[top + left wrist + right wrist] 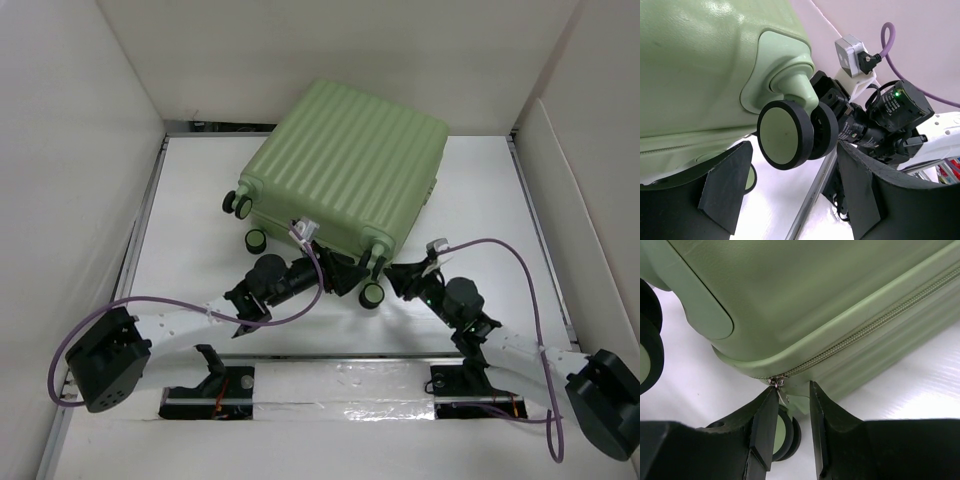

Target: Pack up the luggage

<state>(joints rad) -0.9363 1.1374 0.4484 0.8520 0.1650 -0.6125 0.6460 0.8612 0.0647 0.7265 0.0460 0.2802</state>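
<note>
The luggage (pixel 345 175) is a light green ribbed hard-shell suitcase lying flat and closed in the middle of the table. My left gripper (pixel 340 272) is at its near edge, open; in the left wrist view (pixel 790 200) its fingers stand wide apart just below a black-and-green wheel (pixel 790 132), not touching it. My right gripper (pixel 395 275) is at the near right corner. In the right wrist view (pixel 792 410) its fingers stand a little apart around the metal zipper pull (pixel 781 391), which hangs against the left finger; the zipper (pixel 865 332) is closed.
White walls box in the table on the left, back and right. Other wheels (pixel 238 205) (pixel 256 241) (pixel 372 295) stick out at the suitcase's near side. A metal rail (pixel 330 375) runs along the near edge. Purple cables (pixel 500 245) loop over both arms.
</note>
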